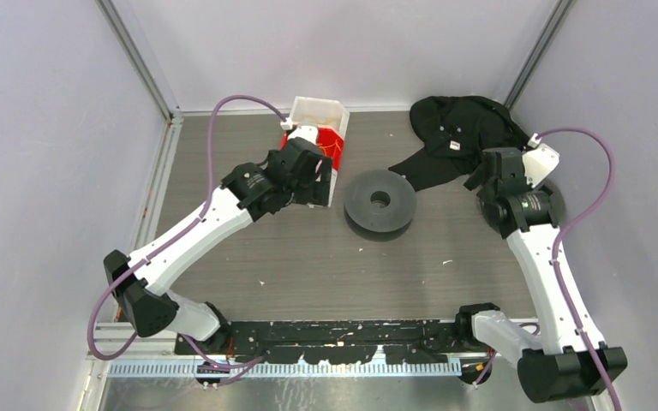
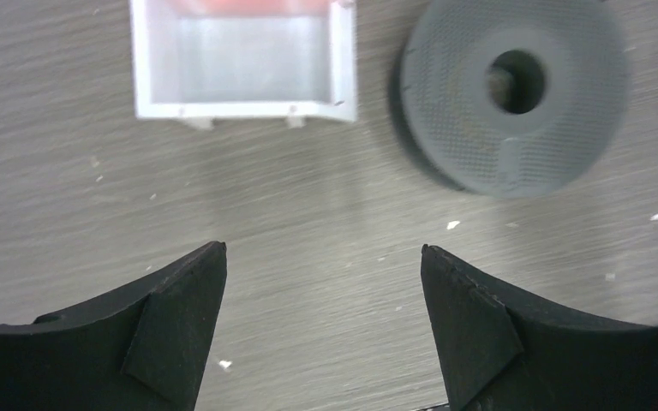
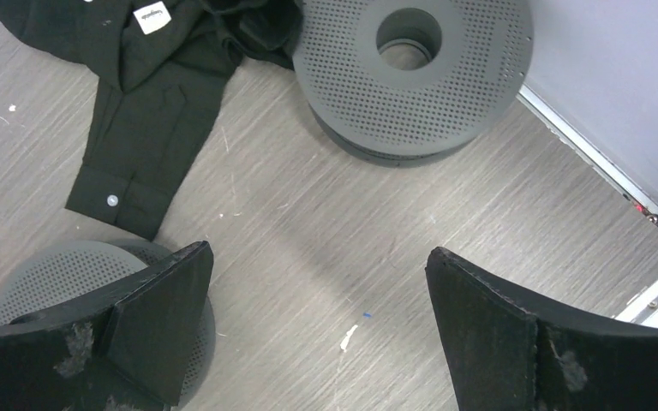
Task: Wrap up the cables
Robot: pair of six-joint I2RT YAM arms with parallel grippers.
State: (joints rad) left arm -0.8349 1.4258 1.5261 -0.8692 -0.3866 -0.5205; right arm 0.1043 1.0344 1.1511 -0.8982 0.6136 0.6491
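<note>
Thin yellow cables (image 1: 334, 152) show faintly against red inside the white bin (image 1: 340, 110) at the back of the table; neither wrist view shows them. My left gripper (image 1: 308, 184) hangs just in front of that bin. In the left wrist view the left gripper (image 2: 323, 248) is open over bare table, with the bin (image 2: 244, 110) ahead and a dark grey spool (image 2: 514, 86) ahead to the right. My right gripper (image 1: 493, 171) is near the back right; its own view shows the right gripper (image 3: 319, 248) open and empty above the tabletop.
A grey perforated spool (image 1: 380, 201) lies mid-table. A black shirt (image 1: 454, 133) is crumpled at the back right, its sleeve (image 3: 150, 128) stretching toward the mid-table spool. Another spool (image 3: 411, 68) sits by the right wall rail (image 3: 600, 154), and one (image 3: 51, 274) lies beside my right gripper's left finger.
</note>
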